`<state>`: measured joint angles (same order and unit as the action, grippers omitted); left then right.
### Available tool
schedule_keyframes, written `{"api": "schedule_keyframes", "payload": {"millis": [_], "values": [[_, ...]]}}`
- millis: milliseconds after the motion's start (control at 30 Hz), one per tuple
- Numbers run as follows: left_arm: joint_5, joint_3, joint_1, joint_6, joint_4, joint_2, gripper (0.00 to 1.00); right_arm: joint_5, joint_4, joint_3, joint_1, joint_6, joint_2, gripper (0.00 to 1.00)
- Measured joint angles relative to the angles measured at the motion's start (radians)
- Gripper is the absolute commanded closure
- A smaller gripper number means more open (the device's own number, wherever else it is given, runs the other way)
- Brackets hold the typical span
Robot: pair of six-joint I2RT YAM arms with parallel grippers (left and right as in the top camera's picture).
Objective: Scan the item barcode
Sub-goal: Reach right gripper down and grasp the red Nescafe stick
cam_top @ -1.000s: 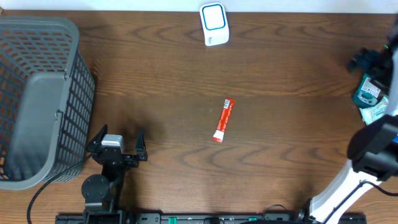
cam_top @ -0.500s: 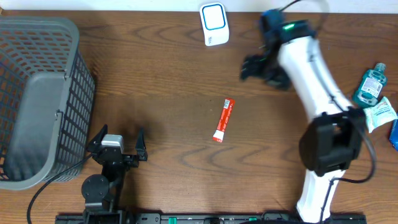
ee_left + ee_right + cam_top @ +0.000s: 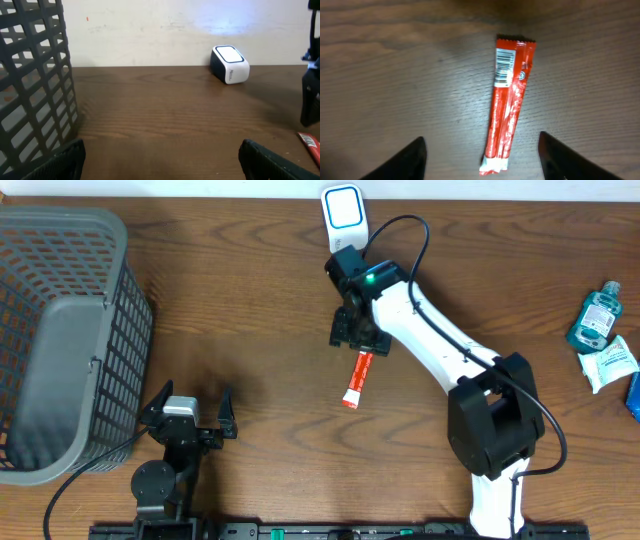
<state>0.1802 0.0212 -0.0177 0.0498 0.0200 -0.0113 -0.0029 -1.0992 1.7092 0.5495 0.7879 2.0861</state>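
Item: red stick packet (image 3: 357, 380) flat on the wooden table (image 3: 250, 300), on the arm-base side of the scanner (image 3: 345, 218), well apart from it.
Barcode: I see it face up in the right wrist view, on the packet end nearer the scanner.
Right gripper (image 3: 357, 338): hangs over the packet's scanner-side end. Jaws apart, one finger on each side of the packet, neither touching it. Nothing gripped.
Left gripper (image 3: 193, 402): jaws spread wide and empty, parked well above the table, far from the scanner on the basket side.
Scanner: small white box with a blue ring on its face, at the table's far edge by the wall.
Basket (image 3: 130, 320): grey mesh, well off to the left-arm side of the scanner.
Other stuff: teal bottle (image 3: 595, 320) and a pale pouch (image 3: 610, 365), far to the right-arm side of the scanner, at the table edge.
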Motion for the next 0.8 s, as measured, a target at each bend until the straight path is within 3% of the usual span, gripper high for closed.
{"api": "schedule_keyframes", "payload": {"millis": [300,433,567,667,700,800], "values": [[0.0,0.0,0.0,0.0,0.0,0.0,0.02,0.03,0.023,-0.011,0.007,0.062,0.095,0.42],[0.0,0.0,0.0,0.0,0.0,0.0,0.02,0.024,0.012,-0.014,0.015,0.068,0.145,0.47],[0.0,0.0,0.0,0.0,0.0,0.0,0.02,0.006,-0.005,-0.015,0.021,0.075,0.151,0.62],[0.0,0.0,0.0,0.0,0.0,0.0,0.02,-0.005,-0.055,-0.014,0.022,0.089,0.157,0.94],[0.0,0.0,0.0,0.0,0.0,0.0,0.02,-0.008,-0.082,-0.014,0.021,0.09,0.161,0.99],[0.0,0.0,0.0,0.0,0.0,0.0,0.02,-0.006,-0.12,-0.014,0.021,0.1,0.165,0.99]]}}
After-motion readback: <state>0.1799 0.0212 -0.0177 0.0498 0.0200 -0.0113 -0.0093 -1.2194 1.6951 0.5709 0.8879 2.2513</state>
